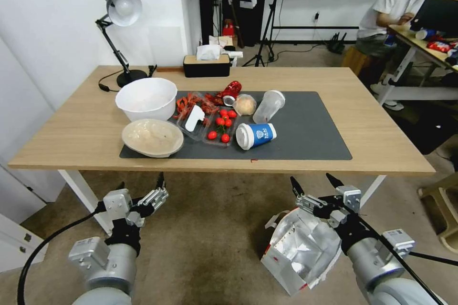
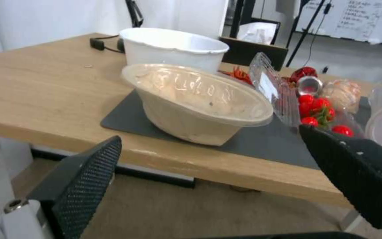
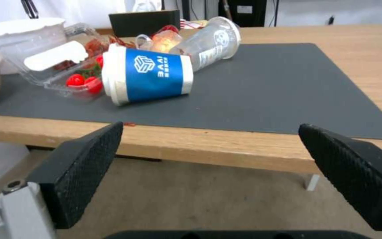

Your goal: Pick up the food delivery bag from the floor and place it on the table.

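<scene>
Nothing was done yet — I saw the food delivery bag on the floor below the table; left gripper and right gripper hung spread, empty.

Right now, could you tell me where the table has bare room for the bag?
The right half of the mat, past the blue cup, is bare, as is the wood beyond it. The wood left of the white bowl is free too. The mat's left half is crowded with bowls, tomatoes and cups.
</scene>
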`<state>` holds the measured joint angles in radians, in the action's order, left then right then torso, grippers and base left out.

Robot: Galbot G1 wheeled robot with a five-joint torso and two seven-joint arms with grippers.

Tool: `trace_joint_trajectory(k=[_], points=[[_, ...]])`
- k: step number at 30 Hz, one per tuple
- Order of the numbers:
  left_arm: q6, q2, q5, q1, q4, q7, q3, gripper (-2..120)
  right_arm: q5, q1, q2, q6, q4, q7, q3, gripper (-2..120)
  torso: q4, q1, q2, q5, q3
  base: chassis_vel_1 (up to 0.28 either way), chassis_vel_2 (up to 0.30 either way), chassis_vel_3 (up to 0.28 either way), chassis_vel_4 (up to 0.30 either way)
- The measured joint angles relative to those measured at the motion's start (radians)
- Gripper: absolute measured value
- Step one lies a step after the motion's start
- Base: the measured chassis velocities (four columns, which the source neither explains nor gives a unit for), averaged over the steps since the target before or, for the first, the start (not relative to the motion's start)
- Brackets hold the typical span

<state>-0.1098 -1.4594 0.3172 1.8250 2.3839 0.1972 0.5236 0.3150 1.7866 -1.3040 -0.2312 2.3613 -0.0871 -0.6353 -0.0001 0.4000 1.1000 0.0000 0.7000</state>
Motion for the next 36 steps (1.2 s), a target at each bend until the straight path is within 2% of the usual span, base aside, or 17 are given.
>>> trace_joint_trajectory(k=[3, 12, 18, 23, 36], points=[[0.026, -0.002, 0.004, 0.004, -0.019, -0.01, -0.001, 100, -0.024, 0.003, -0.009, 0.011, -0.003, -0.005, 0.001, 100, 0.0, 0.0, 0.0, 0.0, 0.0, 0.0, 0.0, 0.0, 0.0], [0.041, -0.006, 0.049, -0.006, -0.023, -0.003, -0.004, 100, -0.045, 0.013, -0.017, 0.03, -0.007, -0.005, 0.003, 100, 0.0001, 0.0, 0.0, -0.0001, 0.0, 0.0, 0.0, 0.0, 0.0], [0.024, -0.011, 0.08, -0.008, -0.014, -0.02, -0.002, 100, -0.048, 0.015, -0.027, 0.038, -0.008, -0.002, 0.006, 100, 0.0, -0.003, -0.006, -0.0001, -0.003, 0.0, 0.0, 0.0, 0.0], [0.031, -0.017, 0.071, -0.007, -0.008, -0.066, 0.001, 100, -0.048, 0.015, -0.029, 0.038, -0.007, -0.001, 0.009, 100, 0.0, -0.016, -0.035, 0.0, -0.019, 0.0, 0.0, 0.0, 0.0], [0.029, -0.014, 0.067, -0.004, -0.004, -0.068, 0.008, 100, -0.035, 0.01, -0.024, 0.038, -0.004, 0.001, 0.008, 100, 0.0, -0.046, -0.104, 0.0, -0.058, 0.0, 0.0, 0.0, 0.0]])
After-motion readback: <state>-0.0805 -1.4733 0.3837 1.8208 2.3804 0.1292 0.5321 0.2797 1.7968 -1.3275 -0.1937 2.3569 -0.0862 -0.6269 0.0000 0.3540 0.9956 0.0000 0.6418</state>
